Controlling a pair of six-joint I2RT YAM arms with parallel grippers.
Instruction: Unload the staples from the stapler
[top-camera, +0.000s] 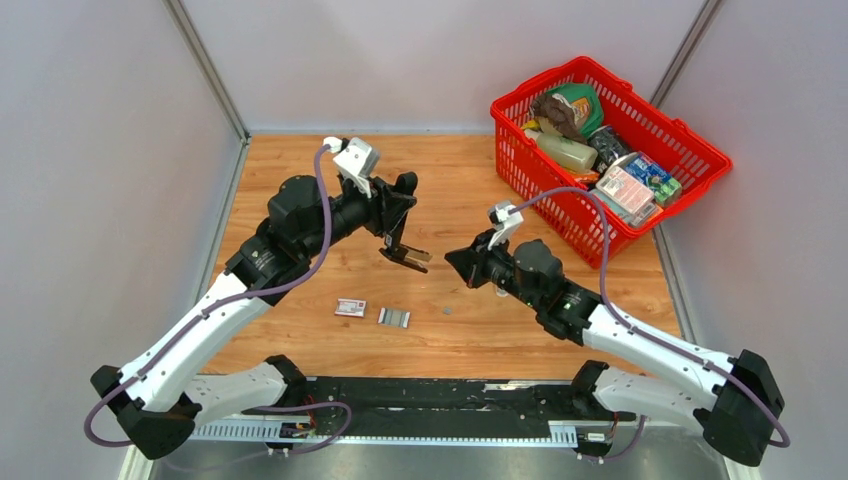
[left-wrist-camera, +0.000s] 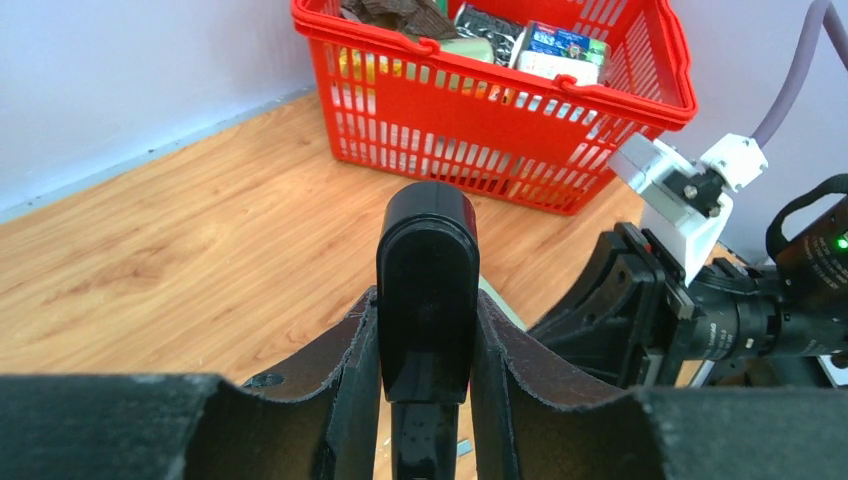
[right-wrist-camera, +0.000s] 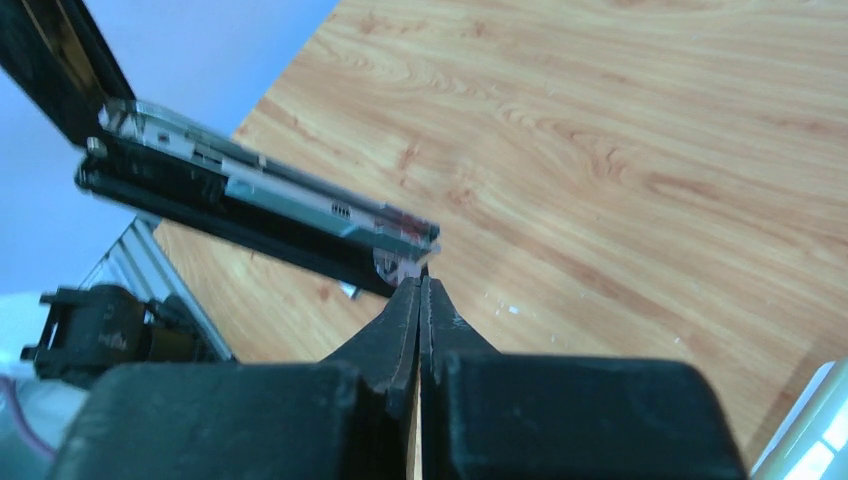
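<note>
the right end effector (right-wrist-camera: 421, 285) is sitting fully closed and holding nothing, its two fingers pressing together into one thin point. that point is sitting just short of the front end of the stapler (right-wrist-camera: 260, 215), just under the nose of the silvery magazine rail. the stapler is hanging in the air above the desk (top-camera: 460, 180), hinged open, with its black top arm standing up and away at the upper left of the right wrist view. its long axis is running from the left end effector (left-wrist-camera: 428, 300) toward the right one, front end nearest the right tips, so the right arm is the nearer one for working on the rail. the left end effector is gripping the stapler's black body across its width, its fingers (left-wrist-camera: 350, 360) closing on either side. whether any staples are lying inside the rail is too hard to make out. a short ribbed strip of staples (top-camera: 394, 317) is lying on the desk below, just beside a small red-and-white box (top-camera: 350, 308). a red basket (top-camera: 540, 180) is standing well apart at the far right. judging from this, the coming move is calling for a fine push or pick along the rail's axis.
</note>
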